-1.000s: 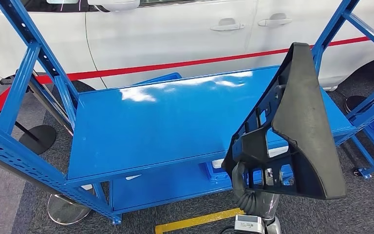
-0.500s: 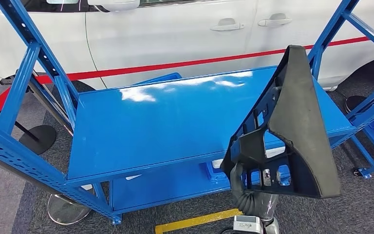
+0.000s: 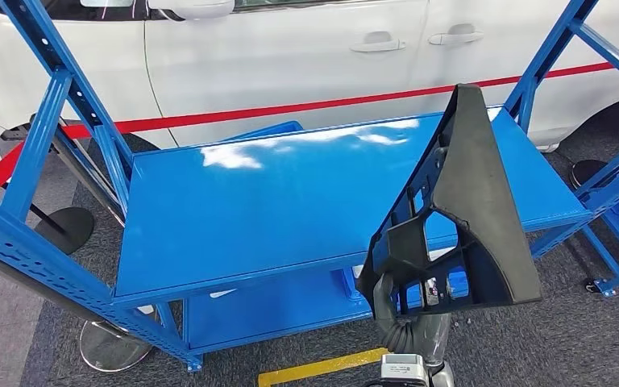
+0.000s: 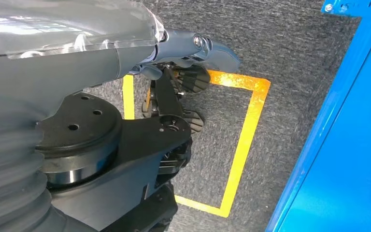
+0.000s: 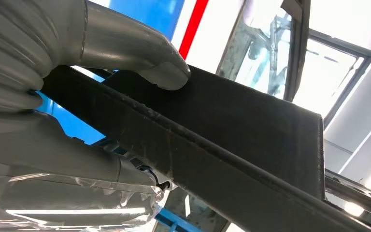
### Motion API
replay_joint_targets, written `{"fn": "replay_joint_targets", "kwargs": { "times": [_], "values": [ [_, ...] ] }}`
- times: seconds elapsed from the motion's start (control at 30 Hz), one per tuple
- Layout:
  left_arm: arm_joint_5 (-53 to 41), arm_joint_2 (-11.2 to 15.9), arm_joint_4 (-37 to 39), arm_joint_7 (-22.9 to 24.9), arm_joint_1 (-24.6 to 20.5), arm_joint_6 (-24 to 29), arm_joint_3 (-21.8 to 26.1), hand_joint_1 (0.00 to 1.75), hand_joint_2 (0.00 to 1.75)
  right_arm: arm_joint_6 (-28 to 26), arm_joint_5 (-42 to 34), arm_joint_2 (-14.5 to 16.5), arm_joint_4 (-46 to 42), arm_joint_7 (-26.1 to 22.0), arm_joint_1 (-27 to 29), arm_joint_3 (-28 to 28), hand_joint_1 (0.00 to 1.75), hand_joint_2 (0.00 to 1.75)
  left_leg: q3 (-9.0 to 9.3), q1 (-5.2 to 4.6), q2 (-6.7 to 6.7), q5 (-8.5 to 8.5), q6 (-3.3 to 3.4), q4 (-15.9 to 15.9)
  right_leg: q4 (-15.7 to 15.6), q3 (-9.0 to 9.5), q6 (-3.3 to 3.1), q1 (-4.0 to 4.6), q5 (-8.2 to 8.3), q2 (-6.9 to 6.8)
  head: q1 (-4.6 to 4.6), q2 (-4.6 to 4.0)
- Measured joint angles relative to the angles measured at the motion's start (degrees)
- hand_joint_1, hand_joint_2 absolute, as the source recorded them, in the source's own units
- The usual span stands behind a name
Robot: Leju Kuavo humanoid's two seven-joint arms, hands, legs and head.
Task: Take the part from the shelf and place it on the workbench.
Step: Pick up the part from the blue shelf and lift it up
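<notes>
Well, right hand [image 5: 77, 96] grips black part [image 3: 471, 201] w/ no legible markings.

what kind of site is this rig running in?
Probably an automotive assembly or workshop floor: a white car behind a red barrier tape, blue steel racks around a blue workbench, and a black plastic trim part in the right hand.

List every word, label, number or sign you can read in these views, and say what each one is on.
No text can be read in any view.
Small white label on the right arm below the black part: print too small to read.
Yellow floor marking: plain outline, no lettering.
Red stripe in front of the white car: no lettering.
</notes>
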Motion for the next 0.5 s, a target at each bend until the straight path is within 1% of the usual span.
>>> {"fn": "replay_joint_targets", "kwargs": {
  "times": [0.03,0.07,0.1,0.13,0.17,0.2,0.23,0.27,0.3,0.33,0.37,0.4,0.43,0.47,0.5],
  "values": [
    [0.0,0.0,0.0,0.0,0.0,0.0,0.0,0.0,1.75,0.0,0.0,0.0,0.1,0.0,0.0,0.0,1.75,1.75,0.06,0.18,0.12,0.33,0.24,-0.4,1.6,-0.54,0.12,0.0,-1.54,0.0,0.0,0.0],
    [0.0,0.0,0.0,0.0,0.0,0.0,0.0,0.0,1.75,0.0,0.0,-0.1,0.2,0.0,-0.1,0.0,1.75,1.75,0.04,0.28,0.25,0.6,0.42,-0.6,4.4,-1.5,0.24,-0.08,-3.77,-0.01,0.01,0.0],
    [0.0,0.0,0.0,0.1,0.0,0.0,0.0,0.0,1.75,0.0,0.0,-0.2,0.4,0.0,-0.1,0.0,1.75,1.75,-0.11,0.23,0.34,0.76,0.53,-0.7,8.2,-2.81,0.4,-0.13,-6.35,-0.03,0.01,0.0],
    [0.0,0.0,0.0,0.1,0.0,0.0,0.0,0.0,1.75,0.0,-0.1,-0.3,0.6,0.0,-0.1,0.0,1.75,1.75,-0.33,0.19,0.44,0.9,0.55,-0.7,12.1,-4.11,0.55,-0.22,-8.57,-0.03,0.01,0.0],
    [0.0,0.0,0.0,0.2,0.0,0.0,0.0,0.0,1.75,0.0,-0.1,-0.4,0.8,0.0,-0.1,0.0,1.75,1.75,-0.57,0.15,0.51,1.04,0.48,-0.6,14.8,-4.81,0.68,-0.32,-9.79,-0.04,0.01,0.0],
    [0.1,0.0,0.0,0.2,0.0,0.0,0.0,0.0,1.75,0.0,-0.3,-0.6,1.0,0.0,-0.1,0.0,1.75,1.75,-0.83,0.14,0.55,1.21,0.36,-0.6,15.5,-4.56,0.76,-0.42,-9.93,-0.06,0.01,0.0],
    [0.1,0.0,0.0,0.2,0.0,0.0,0.0,0.0,1.75,0.0,-0.5,-0.7,1.2,0.0,-0.2,0.0,1.75,1.75,-1.12,0.16,0.56,1.39,0.19,-0.5,13.8,-3.03,0.8,-0.54,-9.01,-0.1,0.01,0.0],
    [0.1,0.0,0.0,0.2,0.0,0.0,0.0,0.0,1.75,0.0,-0.7,-0.8,1.3,0.0,-0.2,0.0,1.75,1.75,-1.4,0.2,0.55,1.55,-0.01,-0.4,10.1,-0.43,0.79,-0.68,-7.57,-0.16,0.01,0.0],
    [0.1,0.0,0.0,0.2,0.0,0.0,0.0,0.0,1.75,0.0,-0.8,-0.8,1.4,0.0,-0.3,0.0,1.75,1.75,-1.68,0.23,0.54,1.7,-0.24,-0.2,5.8,2.38,0.72,-0.74,-6.54,-0.22,0.01,0.0],
    [0.1,0.0,0.0,0.2,0.0,0.0,0.0,0.0,1.75,0.0,-0.8,-0.9,1.5,0.0,-0.4,0.0,1.75,1.75,-1.87,0.25,0.51,1.85,-0.55,-0.1,2.5,4.5,0.52,-0.61,-5.52,-0.16,0.0,-0.01],
    [0.1,0.0,0.0,0.2,0.0,0.0,0.0,0.0,1.75,0.0,-0.9,-0.9,1.5,0.0,-0.4,0.0,1.75,1.75,-1.94,0.25,0.48,1.99,-0.88,0.1,0.5,5.67,0.23,-0.44,-5.06,-0.08,0.0,-0.01],
    [0.1,0.0,0.0,0.2,0.0,0.0,0.0,0.0,1.75,-0.1,-0.9,-1.0,1.6,0.0,-0.5,0.0,1.75,1.75,-1.99,0.26,0.46,2.15,-1.24,0.1,-0.1,5.91,-0.12,-0.21,-5.02,0.03,-0.01,-0.01],
    [0.1,0.0,0.0,0.2,0.0,0.0,0.0,0.0,1.75,-0.1,-0.9,-1.0,1.6,0.0,-0.6,0.0,1.75,1.75,-1.99,0.29,0.45,2.37,-1.67,0.1,0.0,5.68,-0.54,0.01,-4.63,0.14,-0.01,-0.01],
    [0.1,0.0,0.0,0.1,0.0,0.0,0.0,0.0,1.75,-0.1,-1.0,-1.1,1.7,0.0,-0.6,0.0,1.75,1.75,-2.08,0.38,0.42,2.45,-2.07,0.2,-0.3,5.54,-1.05,-0.06,-4.47,0.1,-0.01,-0.01],
    [0.0,0.0,0.0,0.1,0.1,0.0,0.0,0.0,1.75,-0.1,-1.0,-1.1,1.7,0.0,-0.7,0.1,1.75,1.75,-2.39,0.49,0.37,1.96,-2.4,0.7,-0.4,5.34,-1.54,-0.09,-4.16,0.03,-0.01,-0.01]
  ]
}}
